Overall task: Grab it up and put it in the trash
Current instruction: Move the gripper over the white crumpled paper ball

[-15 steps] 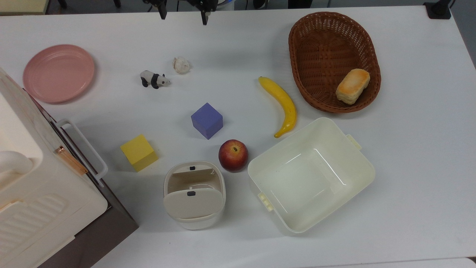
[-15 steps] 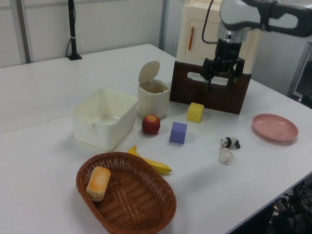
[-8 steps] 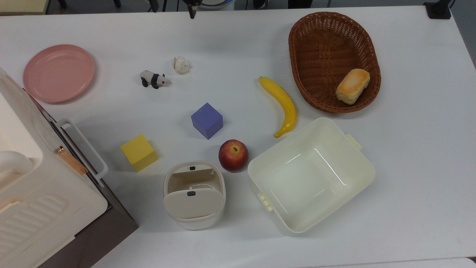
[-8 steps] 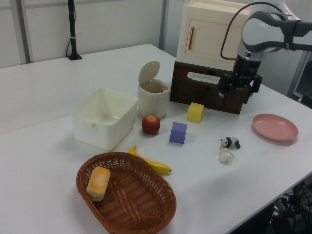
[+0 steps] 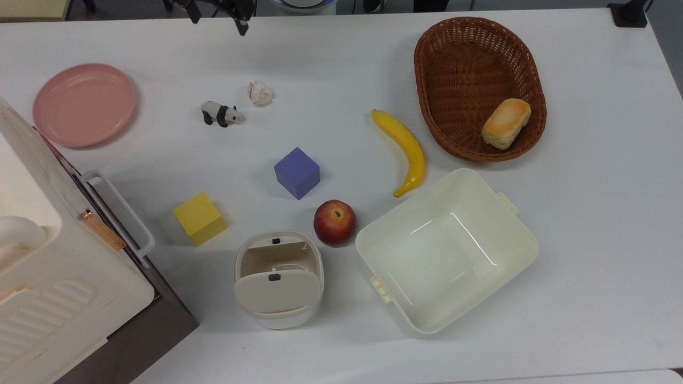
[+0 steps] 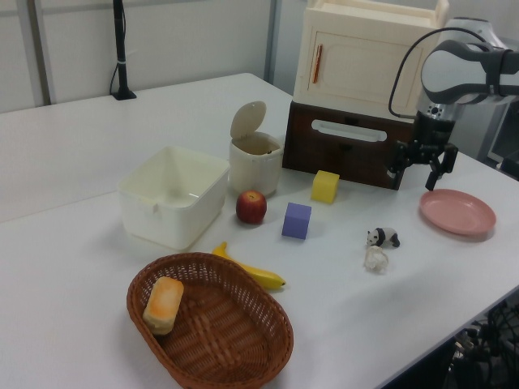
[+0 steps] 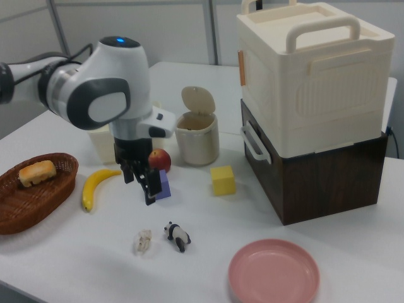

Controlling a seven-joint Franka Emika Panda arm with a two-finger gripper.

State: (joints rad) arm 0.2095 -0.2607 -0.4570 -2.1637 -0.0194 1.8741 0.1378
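The crumpled white paper ball (image 5: pixel 260 93) lies on the white table beside a toy panda (image 5: pixel 221 113); the left view has the paper ball (image 6: pixel 375 258) just in front of the panda (image 6: pixel 383 237). The trash (image 5: pixel 278 277), a cream rounded bin with its flap lid tipped up, stands next to the apple; it is also in the left view (image 6: pixel 254 158) and right view (image 7: pixel 197 136). My gripper (image 5: pixel 216 16) hangs open and empty above the table's far edge, up and to the top view's left of the ball. It hovers nearer the ball than the pink plate (image 6: pixel 415 177).
A pink plate (image 5: pixel 84 104), purple cube (image 5: pixel 297 173), yellow cube (image 5: pixel 199 218), apple (image 5: pixel 334 222) and banana (image 5: pixel 405 149) are spread about. A wicker basket (image 5: pixel 459 48) holds bread. A cream tub (image 5: pixel 501 250) sits by the bin. Stacked cream and brown boxes (image 5: pixel 53 266) fill the top view's lower left.
The gripper has swung to the top view's left along the far edge. In the left view it moved right and down, from before the brown box toward the pink plate. Objects stayed put.
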